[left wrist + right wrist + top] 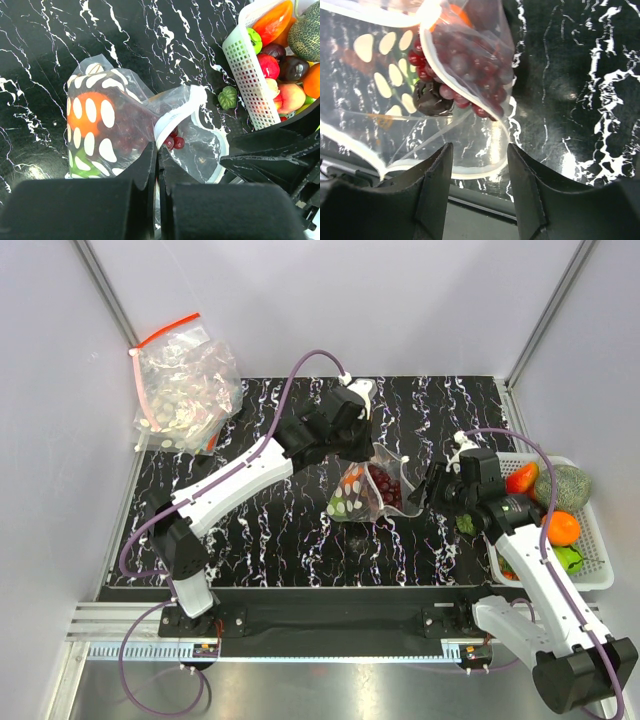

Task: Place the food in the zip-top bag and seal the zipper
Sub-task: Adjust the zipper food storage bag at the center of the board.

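The zip-top bag (362,496) lies mid-table, clear with white oval spots, holding an orange item, a green item and dark red grapes (387,488). My left gripper (373,446) is shut on the bag's upper mouth edge; in the left wrist view (159,150) the jaws pinch the pale zipper (167,120) beside the grapes (173,142). My right gripper (418,492) is open and empty at the bag's mouth. In the right wrist view (478,162) the zipper strip (470,173) curves between its fingers, untouched, with the grapes (470,75) and a dark item just beyond.
A white basket (592,575) of fruit stands at the right edge, also in the left wrist view (247,75). A small green item (227,96) lies beside it. A heap of bags with a red strip (185,390) sits at the back left.
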You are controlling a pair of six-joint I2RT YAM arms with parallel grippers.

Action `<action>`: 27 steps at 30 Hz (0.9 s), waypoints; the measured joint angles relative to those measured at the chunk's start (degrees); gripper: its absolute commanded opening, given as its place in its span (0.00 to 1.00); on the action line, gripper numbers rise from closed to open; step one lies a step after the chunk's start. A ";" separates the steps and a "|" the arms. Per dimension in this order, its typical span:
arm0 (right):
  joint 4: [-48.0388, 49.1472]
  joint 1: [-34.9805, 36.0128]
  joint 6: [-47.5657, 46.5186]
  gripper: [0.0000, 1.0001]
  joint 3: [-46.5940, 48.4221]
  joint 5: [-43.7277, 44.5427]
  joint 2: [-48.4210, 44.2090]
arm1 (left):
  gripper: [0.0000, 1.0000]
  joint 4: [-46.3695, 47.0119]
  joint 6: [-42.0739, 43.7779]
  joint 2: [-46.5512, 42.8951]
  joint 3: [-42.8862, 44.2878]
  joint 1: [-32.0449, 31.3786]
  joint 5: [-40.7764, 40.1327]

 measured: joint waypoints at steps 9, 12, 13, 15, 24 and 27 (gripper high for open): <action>0.07 0.00 1.57 0.42 -0.98 3.98 0.87 | 0.00 0.13 0.00 0.00 -0.55 0.00 0.00; 0.33 0.02 2.54 0.15 -1.79 3.82 1.95 | 0.00 0.13 -0.02 0.00 -0.76 0.00 0.00; 0.33 0.00 2.60 0.08 -2.01 3.76 2.32 | 0.00 0.13 0.00 0.00 -0.79 0.00 0.00; 0.46 0.00 3.41 0.00 -2.05 3.28 2.89 | 0.00 0.13 0.00 0.00 -0.79 0.00 0.04; -0.39 0.17 6.34 0.00 8.92 -2.75 3.13 | 0.00 -2.16 0.07 -1.01 -0.92 -0.17 0.44; -0.17 0.37 7.69 0.00 15.91 -4.76 2.93 | 0.00 -1.29 -0.11 -3.69 -3.65 -0.39 2.45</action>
